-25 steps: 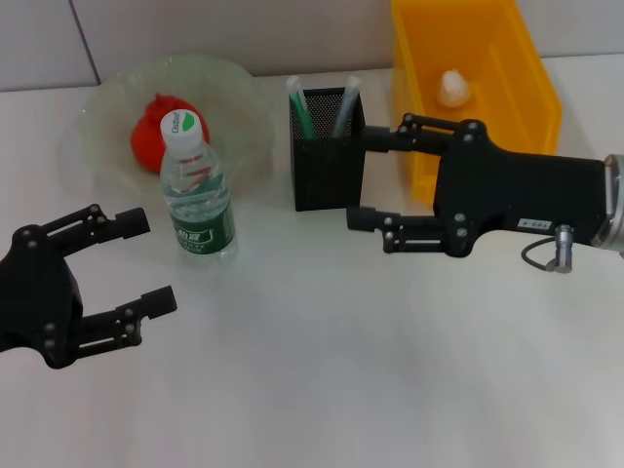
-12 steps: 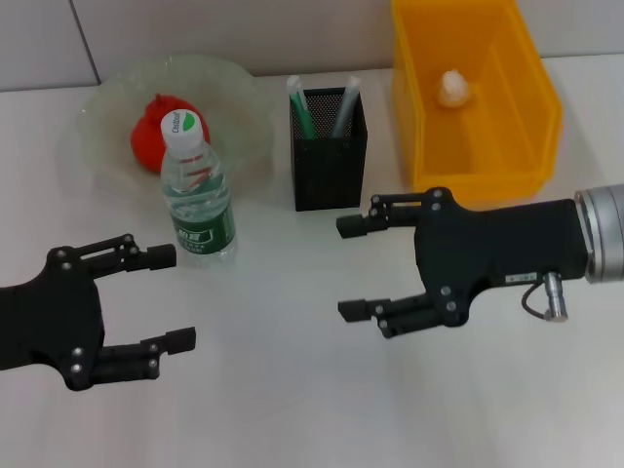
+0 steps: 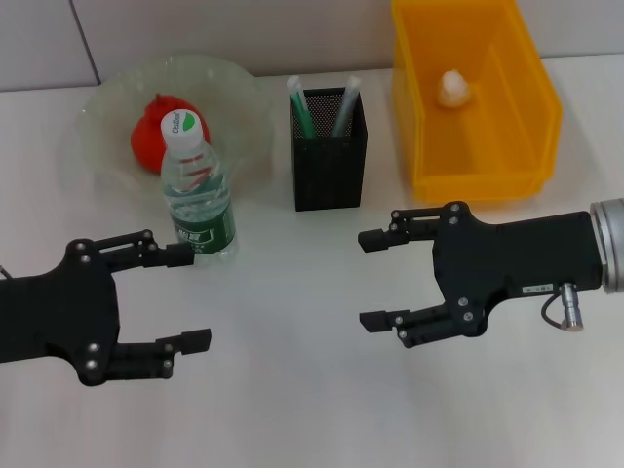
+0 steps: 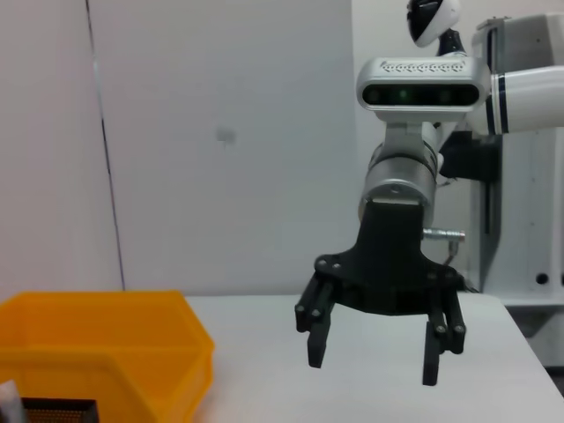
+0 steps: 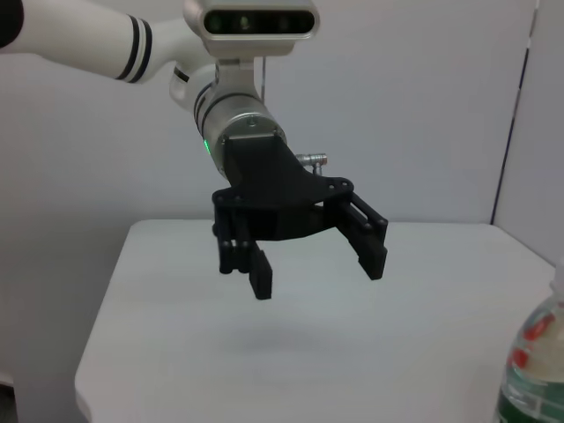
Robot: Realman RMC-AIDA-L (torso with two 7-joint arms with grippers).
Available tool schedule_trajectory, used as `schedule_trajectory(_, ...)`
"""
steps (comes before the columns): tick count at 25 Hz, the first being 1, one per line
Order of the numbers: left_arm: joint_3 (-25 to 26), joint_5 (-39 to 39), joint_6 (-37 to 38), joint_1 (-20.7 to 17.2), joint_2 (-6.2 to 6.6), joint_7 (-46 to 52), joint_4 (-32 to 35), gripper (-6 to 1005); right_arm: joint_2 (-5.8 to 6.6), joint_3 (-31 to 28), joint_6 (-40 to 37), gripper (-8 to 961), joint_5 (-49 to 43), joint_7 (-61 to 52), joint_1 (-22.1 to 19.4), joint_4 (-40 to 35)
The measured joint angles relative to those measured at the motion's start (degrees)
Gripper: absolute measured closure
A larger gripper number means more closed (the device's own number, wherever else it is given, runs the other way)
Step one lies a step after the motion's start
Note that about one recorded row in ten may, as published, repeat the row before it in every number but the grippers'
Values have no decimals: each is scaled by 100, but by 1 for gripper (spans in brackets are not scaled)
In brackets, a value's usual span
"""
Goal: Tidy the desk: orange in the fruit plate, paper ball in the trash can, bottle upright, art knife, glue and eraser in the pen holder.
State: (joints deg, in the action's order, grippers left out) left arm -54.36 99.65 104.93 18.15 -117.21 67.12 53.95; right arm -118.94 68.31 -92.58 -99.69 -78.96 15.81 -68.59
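Observation:
The orange (image 3: 154, 132) lies in the pale-green fruit plate (image 3: 244, 122) at the back left. In front of the plate the bottle (image 3: 199, 195) stands upright, and it also shows in the right wrist view as the bottle (image 5: 534, 370). Two slim green and white items stick out of the black mesh pen holder (image 3: 329, 175); I cannot tell art knife from glue. The eraser is hidden. The paper ball (image 3: 453, 88) sits in the yellow trash can (image 3: 478, 180). My left gripper (image 3: 192, 297) is open and empty, just in front of the bottle. My right gripper (image 3: 369, 280) is open and empty, in front of the pen holder.
The white table top (image 3: 292, 390) runs bare between and in front of both grippers. The left wrist view shows the right gripper (image 4: 370, 357) above the table, beside the trash can (image 4: 106, 352). The right wrist view shows the left gripper (image 5: 317, 273).
My right gripper has drawn back from beside the pen holder toward the near side of the table. The left gripper has shifted right and nearer. Both stayed open.

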Motion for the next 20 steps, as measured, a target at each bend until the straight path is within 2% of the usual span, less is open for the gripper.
schedule_trajectory(8, 47, 269, -15, 171, -32, 66, 24, 205, -13, -40, -23, 179, -120, -32, 29, 86)
schedule_trajectory(20, 58, 283, 1, 180, 60, 229, 58, 207, -24, 8, -101, 179, -121, -33, 29, 87)
